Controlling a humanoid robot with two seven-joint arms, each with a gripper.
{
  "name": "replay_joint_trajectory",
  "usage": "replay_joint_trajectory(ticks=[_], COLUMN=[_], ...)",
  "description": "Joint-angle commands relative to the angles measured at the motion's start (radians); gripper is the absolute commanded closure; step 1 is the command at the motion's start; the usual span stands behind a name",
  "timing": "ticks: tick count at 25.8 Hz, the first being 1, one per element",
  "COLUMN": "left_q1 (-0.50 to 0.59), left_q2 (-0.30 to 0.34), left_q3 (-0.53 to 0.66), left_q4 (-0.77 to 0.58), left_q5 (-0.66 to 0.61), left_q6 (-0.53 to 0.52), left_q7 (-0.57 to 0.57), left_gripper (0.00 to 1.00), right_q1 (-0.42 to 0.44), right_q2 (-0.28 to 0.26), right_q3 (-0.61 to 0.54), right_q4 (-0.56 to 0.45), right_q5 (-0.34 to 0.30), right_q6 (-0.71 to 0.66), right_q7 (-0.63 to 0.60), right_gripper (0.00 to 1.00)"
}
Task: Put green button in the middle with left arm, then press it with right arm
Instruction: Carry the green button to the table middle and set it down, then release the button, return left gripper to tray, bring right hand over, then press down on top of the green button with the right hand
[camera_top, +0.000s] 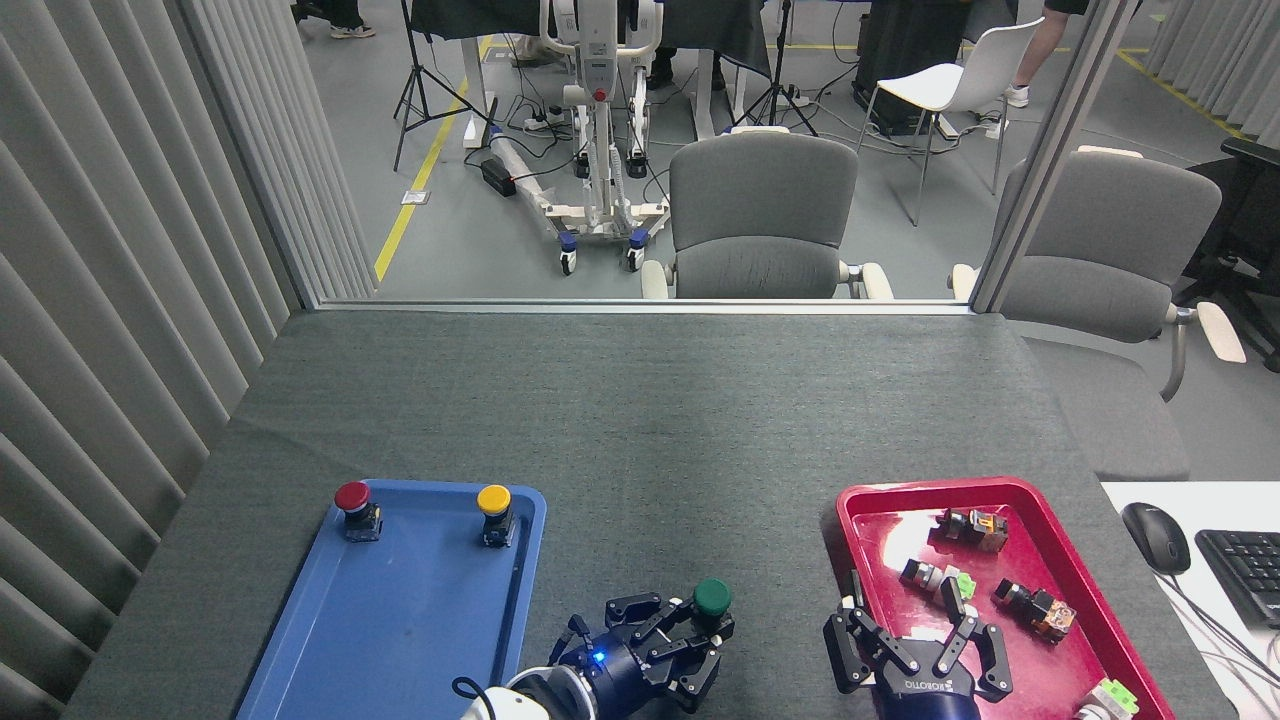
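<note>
The green button (712, 597) shows its round dark-green cap between the two trays, held at the tip of my left gripper (700, 628). That gripper, with a blue light at its wrist, is shut on the button's black base over the bare grey cloth, the middle (690, 480). Whether the base touches the cloth I cannot tell. My right gripper (915, 645) hangs open with spread fingers over the near left part of the red tray (1000, 490), nothing between its fingers.
The blue tray (400, 620) at the left carries a red-capped button (353, 498) and a yellow-capped button (494, 502). Several small switches lie in the red tray. A mouse (1156, 535) and keyboard (1245, 570) sit on a white desk at the right. Grey chairs stand beyond the table's far edge.
</note>
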Motion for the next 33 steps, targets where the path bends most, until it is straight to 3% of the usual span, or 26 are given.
replay_joint_trajectory(ticks=[1,6,9,11,13,16,18,22,25,27,30,33], left_q1=[0.001,0.011,0.102,0.180,0.297,0.407,0.469,0.501,0.501,0.501,0.490,0.488], left_q2=[-0.002,0.004,0.066,0.135,0.158,0.182,0.182,0.178,0.153,0.124,0.115,0.100], left_q3=[-0.007,-0.010,0.011,0.088,0.217,0.358,0.419,0.454,0.576,0.640,0.645,0.651], left_q4=[0.003,-0.026,-0.200,-0.378,-0.520,-0.625,-0.661,-0.712,-0.767,-0.810,-0.803,-0.800], left_q5=[0.006,0.004,0.004,0.012,0.066,0.115,0.115,0.110,0.112,0.113,0.104,0.073], left_q6=[0.072,0.048,0.060,0.089,0.132,0.195,0.293,0.480,0.480,0.437,0.261,0.229], left_q7=[-0.001,-0.001,-0.001,0.001,0.015,0.064,0.128,0.059,-0.117,-0.183,-0.156,-0.130], left_gripper=[0.00,0.00,0.00,0.00,0.00,0.00,0.00,0.00,0.00,0.00,0.00,0.00], right_q1=[0.000,-0.006,-0.007,-0.006,-0.007,-0.017,-0.032,-0.061,-0.087,-0.099,-0.129,-0.156], right_q2=[0.000,0.002,0.002,0.000,0.000,0.000,0.002,0.028,0.031,0.032,0.043,0.045], right_q3=[0.002,0.004,0.028,0.042,0.067,0.134,0.171,0.218,0.255,0.275,0.301,0.330], right_q4=[0.000,0.000,0.002,0.002,0.003,0.025,0.041,0.083,0.109,0.127,0.178,0.216], right_q5=[0.001,-0.006,-0.006,-0.006,-0.006,-0.001,0.001,0.001,0.002,0.007,0.008,0.008], right_q6=[-0.003,-0.002,0.000,0.002,0.002,0.005,0.006,0.006,0.002,0.002,0.003,0.003], right_q7=[-0.006,-0.008,-0.008,-0.008,-0.009,-0.009,-0.009,-0.006,-0.006,-0.006,-0.006,-0.006], right_gripper=[0.01,0.01,0.01,0.01,0.01,0.04,0.05,0.21,0.47,0.62,0.79,0.94])
